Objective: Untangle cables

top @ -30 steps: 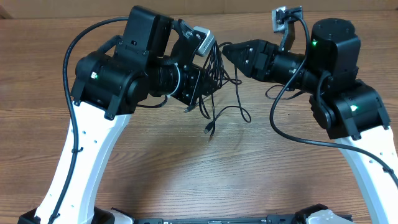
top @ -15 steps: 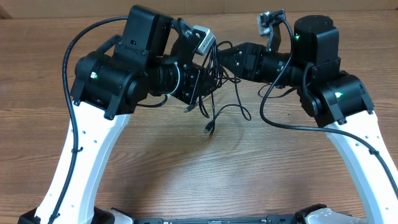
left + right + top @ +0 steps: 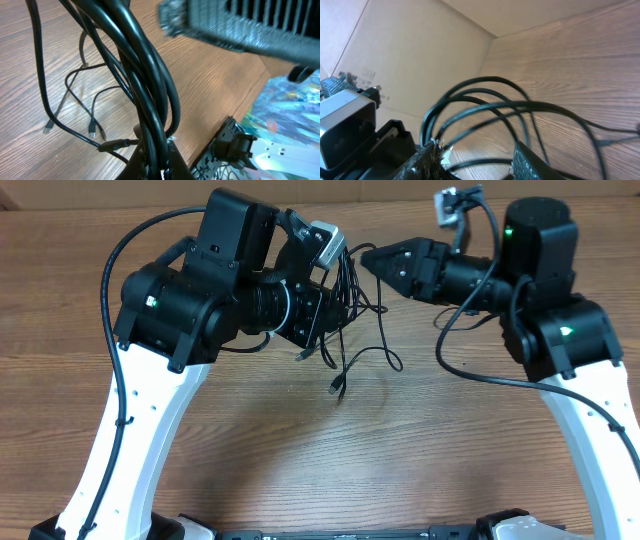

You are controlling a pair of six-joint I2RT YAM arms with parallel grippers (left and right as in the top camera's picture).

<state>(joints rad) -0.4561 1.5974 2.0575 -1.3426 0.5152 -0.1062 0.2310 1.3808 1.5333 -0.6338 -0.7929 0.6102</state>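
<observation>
The left gripper is squeezed closed on a bunch of thin black cables. Loose ends hang from it toward 6 o'clock onto the wooden table. One ends in a small plug. The right gripper sits at 3 o'clock from the bunch. Its jaws are partway apart, and cable loops curve just in front of them.

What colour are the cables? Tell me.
The cables are black; the left wrist view shows it best.
</observation>
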